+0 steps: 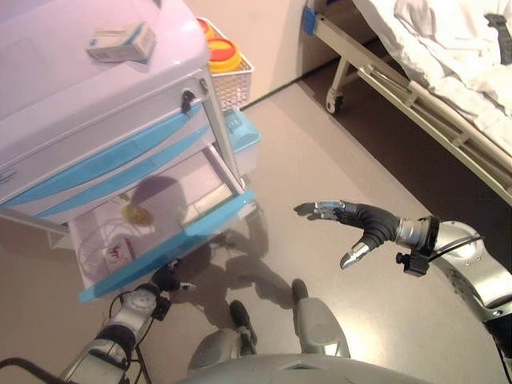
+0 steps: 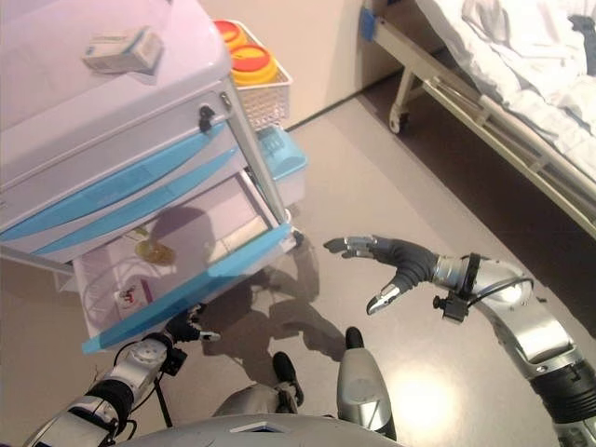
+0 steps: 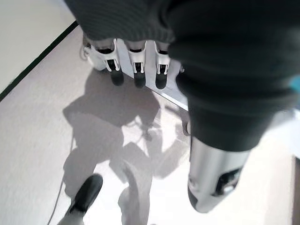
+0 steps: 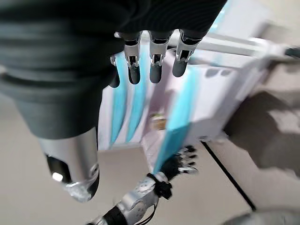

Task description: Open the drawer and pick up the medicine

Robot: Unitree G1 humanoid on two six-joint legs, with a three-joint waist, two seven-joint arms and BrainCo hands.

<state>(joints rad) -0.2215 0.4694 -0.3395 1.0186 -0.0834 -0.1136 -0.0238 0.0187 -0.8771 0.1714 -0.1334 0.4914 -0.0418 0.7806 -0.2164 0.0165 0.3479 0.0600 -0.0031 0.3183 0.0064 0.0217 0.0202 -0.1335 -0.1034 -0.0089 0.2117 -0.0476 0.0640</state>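
My right hand (image 2: 386, 265) hangs w/ fingers relaxed, holding nothing, well apart from the cart. My left hand (image 2: 182, 327) sits just below the blue drawer front (image 2: 186, 287); fingers loose, no grip. Drawer is out; medicine (image 2: 135, 294) lies inside nr the front, beside a bottle (image 2: 154, 251). Risk: reaching in from the side, I clip the drawer front and nudge the cart (image 2: 112, 149), or grab the bottle instead.

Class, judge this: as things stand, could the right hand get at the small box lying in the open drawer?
Probably yes. The drawer is pulled out, the small box lies uncovered, and the right hand hangs open well to the right of it over bare floor.
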